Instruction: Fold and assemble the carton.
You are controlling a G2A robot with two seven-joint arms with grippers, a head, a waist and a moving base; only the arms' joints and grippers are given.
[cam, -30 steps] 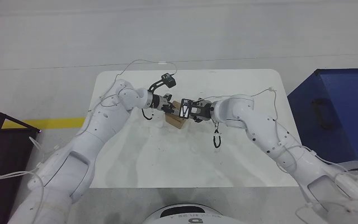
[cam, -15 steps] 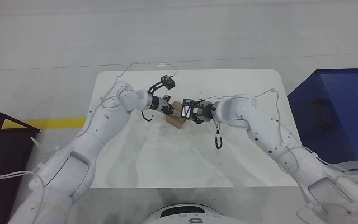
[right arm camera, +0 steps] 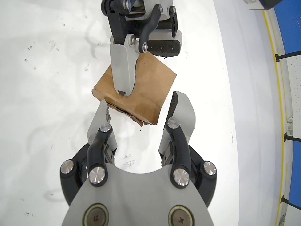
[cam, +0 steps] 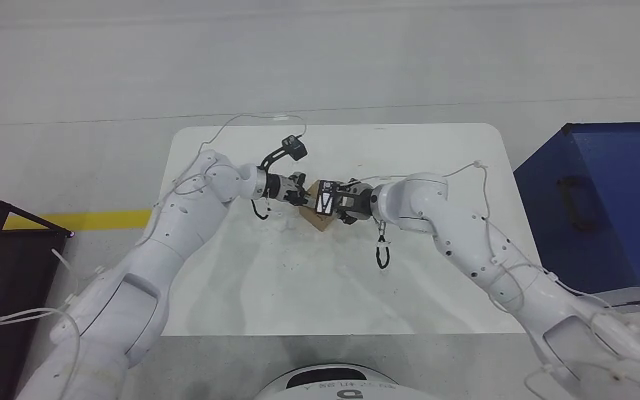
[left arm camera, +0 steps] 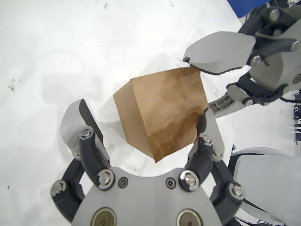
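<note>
A small brown carton (cam: 318, 208) lies tilted on the white table (cam: 300, 290), folded into a box with stained sides (left arm camera: 164, 111) and a torn, ragged end (right arm camera: 141, 95). My left gripper (left arm camera: 143, 109) is open around it; one finger (left arm camera: 207, 123) touches a carton edge and the other (left arm camera: 80, 118) stands apart. From the opposite side, my right gripper (right arm camera: 139, 98) is open at the torn end, with its fingers (right arm camera: 181, 109) on either side of that end. In the top view the left gripper (cam: 298, 190) and right gripper (cam: 343, 200) meet at the carton.
A black loop of strap (cam: 382, 250) hangs from the right wrist. A blue bin (cam: 590, 200) stands off the table's right side, and a dark frame (cam: 20, 250) is at the left.
Both grippers have shifted slightly to the left. The right gripper has opened a little at the carton's end.
</note>
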